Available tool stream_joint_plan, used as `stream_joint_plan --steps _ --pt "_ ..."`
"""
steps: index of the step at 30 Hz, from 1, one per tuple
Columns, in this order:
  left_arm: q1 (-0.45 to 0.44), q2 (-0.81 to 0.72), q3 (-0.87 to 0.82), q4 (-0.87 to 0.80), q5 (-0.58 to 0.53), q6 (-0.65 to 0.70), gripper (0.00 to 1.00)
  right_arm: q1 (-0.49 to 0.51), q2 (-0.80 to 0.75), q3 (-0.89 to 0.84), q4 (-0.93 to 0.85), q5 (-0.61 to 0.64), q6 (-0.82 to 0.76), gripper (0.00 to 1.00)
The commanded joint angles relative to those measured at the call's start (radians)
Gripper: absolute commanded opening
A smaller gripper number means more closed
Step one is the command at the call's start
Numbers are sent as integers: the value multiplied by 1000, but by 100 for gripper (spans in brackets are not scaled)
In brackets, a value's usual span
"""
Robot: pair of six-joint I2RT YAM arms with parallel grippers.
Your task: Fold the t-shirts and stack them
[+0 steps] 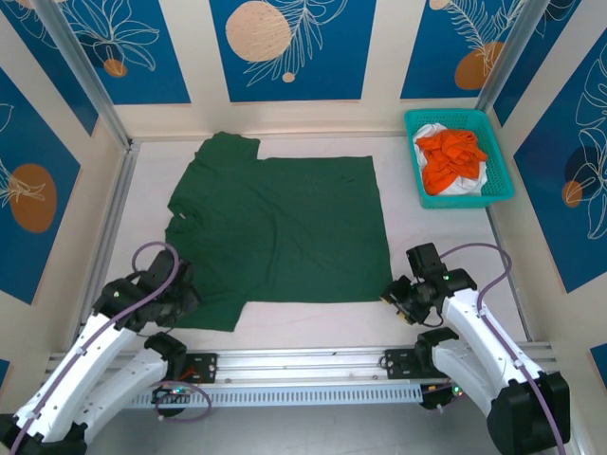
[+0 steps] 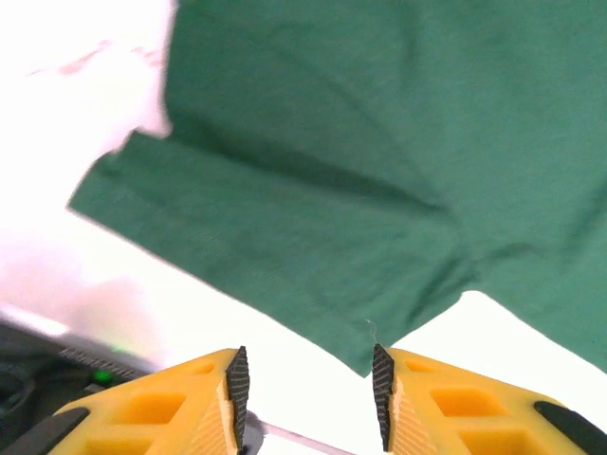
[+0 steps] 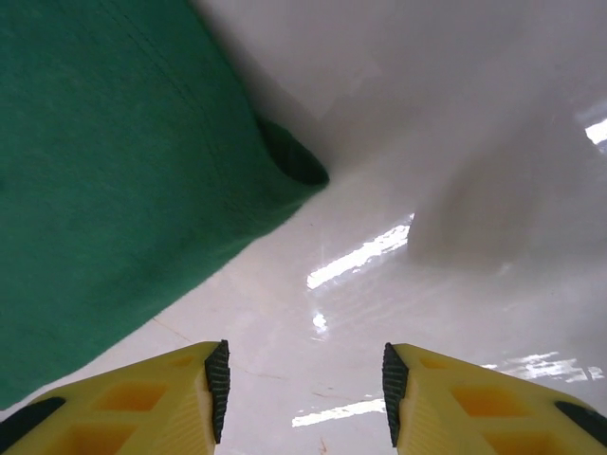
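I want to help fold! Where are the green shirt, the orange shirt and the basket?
green shirt (image 1: 285, 237): top view, middle of its body.
orange shirt (image 1: 453, 156): top view, its crumpled middle.
basket (image 1: 446, 116): top view, its far rim.

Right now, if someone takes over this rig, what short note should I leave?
Left gripper: open, at the near sleeve tip of the green shirt, holding nothing.
Right gripper: open over bare table, beside that shirt's near hem corner.
The green shirt lies flat, unfolded; orange shirt and white shirt lie crumpled in the basket.
Done: nothing folded. Left: fold all three, stack them.
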Motion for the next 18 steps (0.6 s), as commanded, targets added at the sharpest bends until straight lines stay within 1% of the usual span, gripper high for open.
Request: stream_joint_plan --steps 1,2,4,7,10,15,18 --pt "-7 -18 -50 -135 -29 -60 40 -9 -11 -10 11 -14 19 48" --pt "-7 -33 -63 -118 -22 -57 38 -11 -14 -11 11 -17 26 49" --pt "-7 -55 -92 -93 -20 -96 33 -16 -14 -20 27 -37 43 48" --pt "-6 -28 -167 -14 15 -127 29 -16 -1 -29 53 -73 53 47" --pt "-6 12 -235 73 47 -156 28 -16 14 -23 55 -77 48 47" --pt "-7 23 -286 133 -3 -211 28 -16 53 -14 72 -92 23 47" --pt "-7 79 -296 165 -24 -228 28 -21 86 -1 72 -72 18 48"
